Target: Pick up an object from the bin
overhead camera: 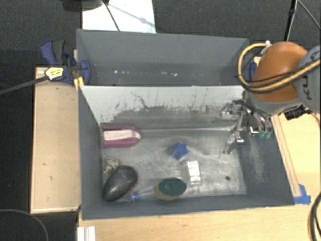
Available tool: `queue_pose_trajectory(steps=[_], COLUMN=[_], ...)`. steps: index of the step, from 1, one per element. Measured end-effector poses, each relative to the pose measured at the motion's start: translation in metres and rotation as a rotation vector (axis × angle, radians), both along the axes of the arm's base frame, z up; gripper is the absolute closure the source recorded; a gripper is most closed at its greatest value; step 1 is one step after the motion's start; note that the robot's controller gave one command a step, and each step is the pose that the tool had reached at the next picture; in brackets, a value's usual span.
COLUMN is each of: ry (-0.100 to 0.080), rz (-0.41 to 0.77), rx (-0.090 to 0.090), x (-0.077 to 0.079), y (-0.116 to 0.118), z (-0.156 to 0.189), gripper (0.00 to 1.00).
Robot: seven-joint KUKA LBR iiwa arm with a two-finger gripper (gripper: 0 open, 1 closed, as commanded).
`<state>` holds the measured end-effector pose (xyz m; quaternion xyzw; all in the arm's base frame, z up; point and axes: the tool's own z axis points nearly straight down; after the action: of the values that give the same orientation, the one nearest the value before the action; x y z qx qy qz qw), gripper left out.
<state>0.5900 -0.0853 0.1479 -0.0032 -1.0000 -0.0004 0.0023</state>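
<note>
Grey metal bin (150,59) walls slope down around the pincer (233,143), which hangs low over a bare patch, released or clenched I cannot tell, so I judge nothing taken yet: a white block (193,172) and a blue scrap (178,150) lie loose near it, toward the bin's middle

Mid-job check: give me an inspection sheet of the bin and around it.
Surface: grey metal bin, floor scuffed, bare at right.
Job's things: pink package left; blue scrap centre; white packet; green disc and dark oval stone at near wall.
Clutter: speckled lump behind the stone.
Grippers: gripper over bare floor at right, apart from every thing.
Cables: yellow and black loops over orange wrist cover.
Surroundings: white sheet behind the bin.
</note>
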Motion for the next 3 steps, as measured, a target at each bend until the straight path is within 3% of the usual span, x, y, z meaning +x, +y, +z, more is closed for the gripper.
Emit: queue_pose_trajectory(steps=[1,2,3], ry=[-0.013,-0.005,-0.009], rz=[0.389,0.838,0.891], rx=[-0.002,0.003,0.0], x=[-0.066,-0.113,-0.101], y=[0.08,0.114,0.073], z=[-0.075,-0.047,-0.048], gripper=[0.0,0.0,0.0])
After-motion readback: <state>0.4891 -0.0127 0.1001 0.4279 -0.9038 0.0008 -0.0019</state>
